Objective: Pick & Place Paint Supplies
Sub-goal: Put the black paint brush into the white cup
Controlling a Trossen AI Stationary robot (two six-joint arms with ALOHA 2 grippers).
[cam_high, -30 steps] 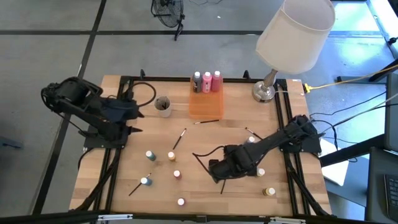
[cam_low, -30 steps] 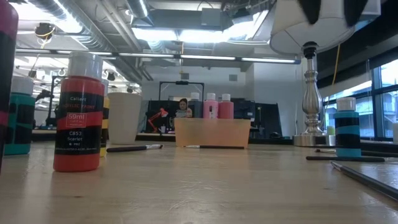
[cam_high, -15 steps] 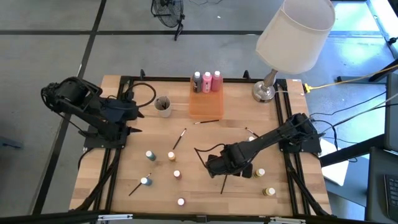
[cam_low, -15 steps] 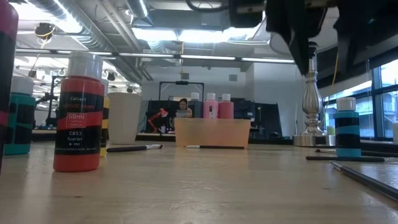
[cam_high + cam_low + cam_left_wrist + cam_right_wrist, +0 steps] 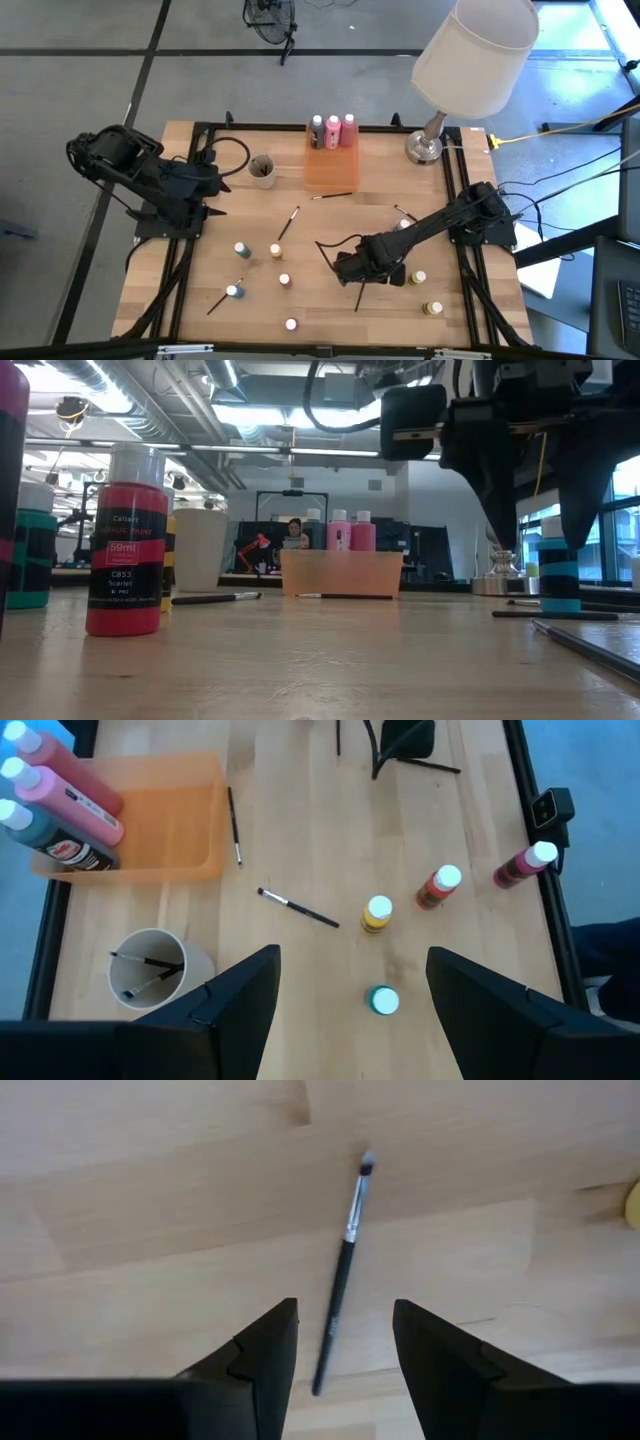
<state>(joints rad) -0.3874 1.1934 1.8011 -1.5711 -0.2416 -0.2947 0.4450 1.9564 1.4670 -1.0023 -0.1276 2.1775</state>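
Three squeeze bottles (image 5: 333, 131) stand at the far end of the translucent orange tray (image 5: 330, 170), while small white-capped paint pots (image 5: 275, 251) and thin dark paintbrushes (image 5: 288, 222) lie scattered over the wooden table (image 5: 380, 200), with two more brushes standing in the round cup (image 5: 150, 975). The right pincer (image 5: 340, 1342) hangs low over the table's near middle with its fingers apart and nothing between them, directly above one paintbrush (image 5: 343, 1255) lying flat on the wood. The left pincer (image 5: 350, 995) waits near the table's left edge, fingers wide apart and empty.
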